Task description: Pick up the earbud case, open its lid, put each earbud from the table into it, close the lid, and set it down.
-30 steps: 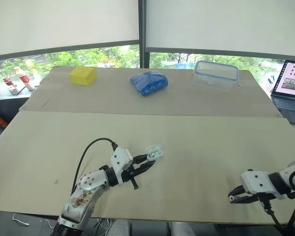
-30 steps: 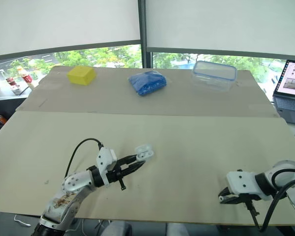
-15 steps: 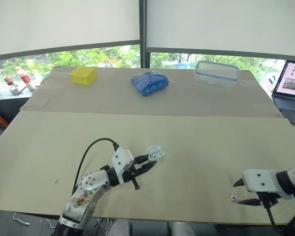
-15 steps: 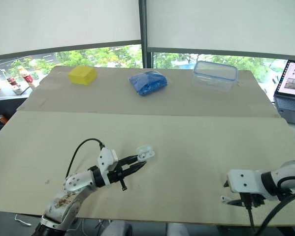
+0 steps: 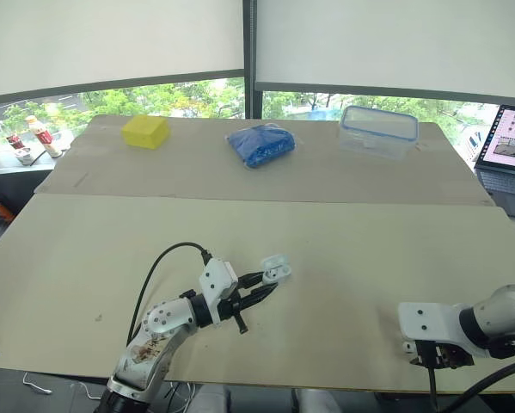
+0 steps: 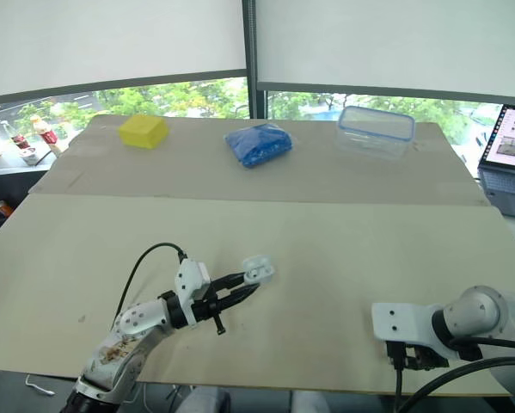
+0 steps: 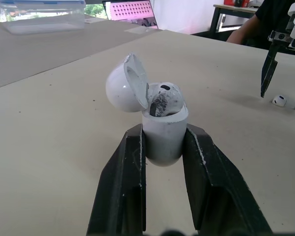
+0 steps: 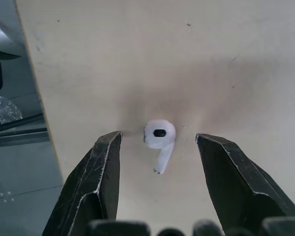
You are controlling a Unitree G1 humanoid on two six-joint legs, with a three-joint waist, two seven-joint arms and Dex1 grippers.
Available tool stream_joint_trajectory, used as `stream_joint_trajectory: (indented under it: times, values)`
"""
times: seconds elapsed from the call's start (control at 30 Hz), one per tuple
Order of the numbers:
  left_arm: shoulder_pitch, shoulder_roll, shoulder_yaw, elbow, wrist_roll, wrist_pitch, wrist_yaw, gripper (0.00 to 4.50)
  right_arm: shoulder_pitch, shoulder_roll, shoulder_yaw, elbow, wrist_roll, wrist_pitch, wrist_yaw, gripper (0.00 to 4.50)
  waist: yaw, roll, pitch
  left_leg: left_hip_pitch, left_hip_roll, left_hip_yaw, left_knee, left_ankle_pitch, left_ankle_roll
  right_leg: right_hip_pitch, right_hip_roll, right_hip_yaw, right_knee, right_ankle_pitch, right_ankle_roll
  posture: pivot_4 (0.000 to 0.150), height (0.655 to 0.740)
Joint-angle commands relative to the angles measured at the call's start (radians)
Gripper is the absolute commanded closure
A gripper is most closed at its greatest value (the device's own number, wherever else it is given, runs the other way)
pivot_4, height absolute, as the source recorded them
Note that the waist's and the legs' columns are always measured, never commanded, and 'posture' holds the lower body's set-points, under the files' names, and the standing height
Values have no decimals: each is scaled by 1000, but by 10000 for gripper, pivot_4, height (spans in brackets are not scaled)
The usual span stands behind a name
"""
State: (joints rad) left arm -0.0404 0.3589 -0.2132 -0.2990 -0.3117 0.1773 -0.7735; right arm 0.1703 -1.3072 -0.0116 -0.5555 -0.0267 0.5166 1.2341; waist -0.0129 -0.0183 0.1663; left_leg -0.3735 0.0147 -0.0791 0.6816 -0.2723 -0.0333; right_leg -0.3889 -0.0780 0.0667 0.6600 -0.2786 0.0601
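Spread wide, the right gripper (image 8: 158, 137) hangs directly over the loose earbud (image 8: 160, 134) on the table (image 5: 352, 249), its stem crosswise to the closing line, while the left gripper (image 7: 163, 132) clamps the open case (image 7: 164, 140) well apart.

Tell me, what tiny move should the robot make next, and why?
Probably shut the right gripper on the earbud: it lies on the table between that gripper's open fingers, while the left gripper holds the case, lid open, another earbud already inside.
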Motion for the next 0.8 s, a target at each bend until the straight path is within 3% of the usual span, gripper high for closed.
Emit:
stream_joint_trajectory:
  times: [0.03,0.6,0.8]
  values:
    - [-3,-2,3,-30,-3,-15,5,39355,-41,-2,26,7,-8,7,-5,18005,0,0,0,0,0,0,0,0,0,0,0,0,0,0,0,1500,6909]
    - [-9,-8,-10,-19,1,-17,6,39355,-81,-8,84,7,12,34,24,18005,-2,0,0,0,0,0,-1,0,0,0,0,0,0,0,0,1500,6909]
    - [-10,-10,-13,-15,3,-19,6,39355,-91,3,84,-1,20,48,23,36415,-6,-3,1,0,1,0,-1,0,0,0,0,0,0,0,0,1500,6909]
